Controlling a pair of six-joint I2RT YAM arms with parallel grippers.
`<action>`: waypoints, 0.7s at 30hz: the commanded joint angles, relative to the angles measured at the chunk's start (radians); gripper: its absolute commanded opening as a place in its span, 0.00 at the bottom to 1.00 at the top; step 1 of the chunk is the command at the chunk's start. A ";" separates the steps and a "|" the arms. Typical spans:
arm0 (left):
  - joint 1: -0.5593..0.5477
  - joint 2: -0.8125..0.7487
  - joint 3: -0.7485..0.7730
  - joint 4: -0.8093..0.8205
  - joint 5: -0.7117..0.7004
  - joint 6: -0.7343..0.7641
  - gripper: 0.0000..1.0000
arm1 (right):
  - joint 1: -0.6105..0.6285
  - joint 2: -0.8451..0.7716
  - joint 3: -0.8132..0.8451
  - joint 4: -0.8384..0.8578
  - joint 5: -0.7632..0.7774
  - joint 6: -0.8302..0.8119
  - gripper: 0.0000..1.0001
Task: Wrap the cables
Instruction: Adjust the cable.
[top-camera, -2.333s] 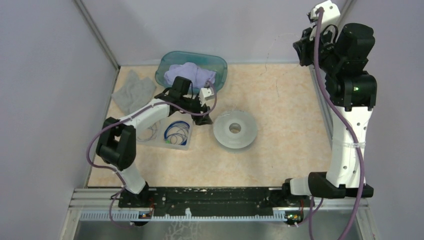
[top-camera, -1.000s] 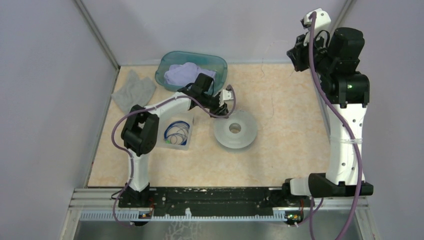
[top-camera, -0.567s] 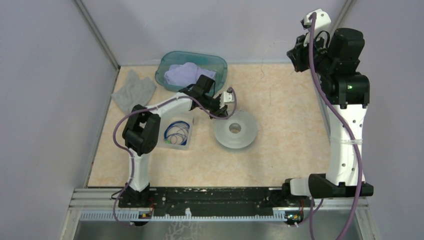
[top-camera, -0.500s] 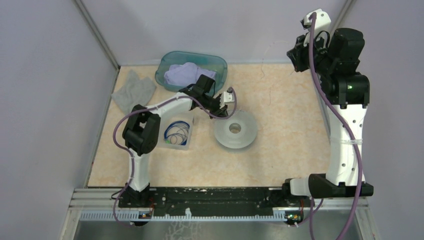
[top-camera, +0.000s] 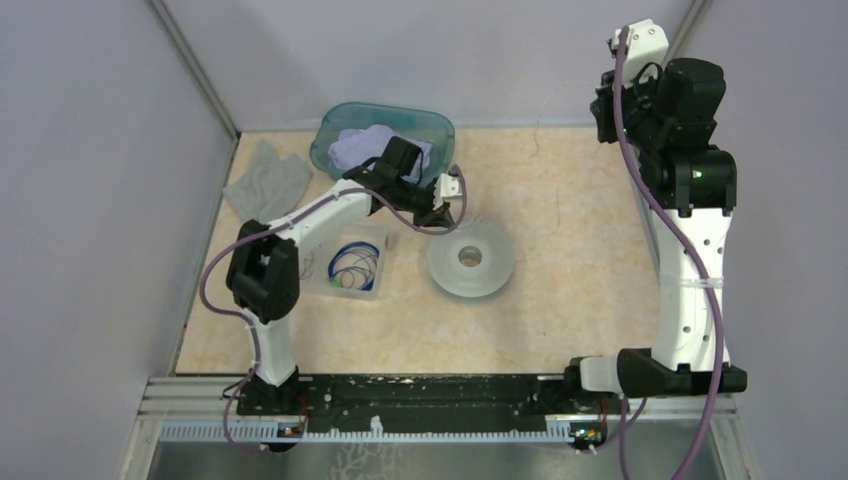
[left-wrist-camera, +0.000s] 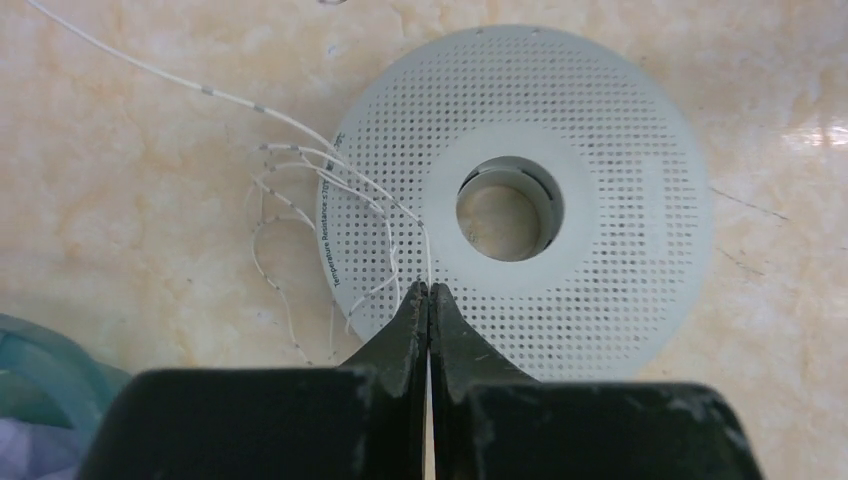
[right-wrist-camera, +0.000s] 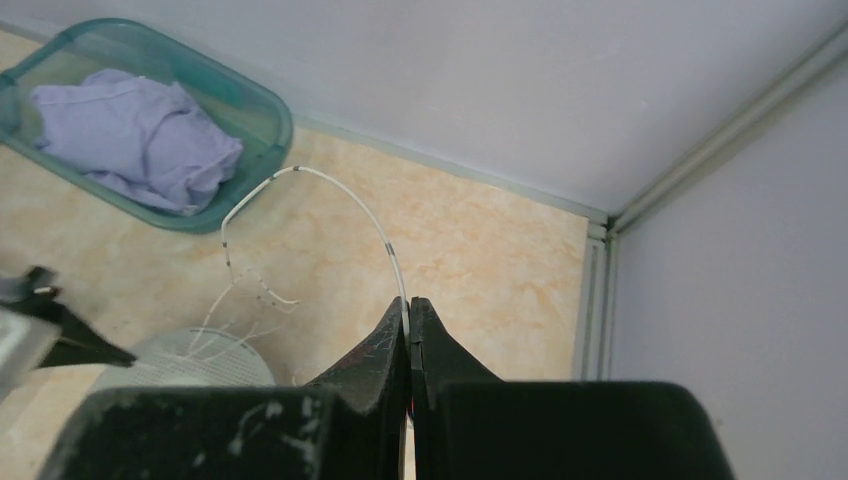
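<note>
Left gripper (top-camera: 447, 203): from the top view it sits low over the far-left rim of the perforated spool (top-camera: 471, 258), jaws fully closed; the white cable is too fine to trace here. Right gripper (top-camera: 606, 102) is raised high at the far right corner, well apart from the spool. Blue cables (top-camera: 352, 262) lie coiled in a clear tray (top-camera: 362, 292) beside the left arm, untouched; a teal bin (top-camera: 318, 146) with lavender cloth sits behind. Left wrist view: fingertips (left-wrist-camera: 428, 291) pressed together on the white cable (left-wrist-camera: 200, 88) right over the spool's flange (left-wrist-camera: 600, 150), hub opening just ahead. Loose kinked loops spill off the flange's left edge, and one strand runs away to the upper left. Right wrist view: right gripper (right-wrist-camera: 408, 306) also pinched tight on the white cable (right-wrist-camera: 345, 190), which arcs up and drops toward the spool (right-wrist-camera: 190, 365) below. Judgement: the strand's long axis runs spool to far right corner. The left arm is the nearer one for laying turns, while the right only holds the free end high.
</note>
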 joint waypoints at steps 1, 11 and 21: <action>-0.001 -0.153 0.024 -0.178 0.081 0.120 0.00 | -0.007 0.005 0.021 0.077 0.203 -0.038 0.00; 0.002 -0.373 0.060 -0.534 0.104 0.272 0.00 | -0.057 0.039 -0.016 0.158 0.347 -0.086 0.00; 0.152 -0.431 0.260 -0.541 0.447 0.104 0.00 | -0.086 0.055 -0.085 0.226 0.439 -0.149 0.00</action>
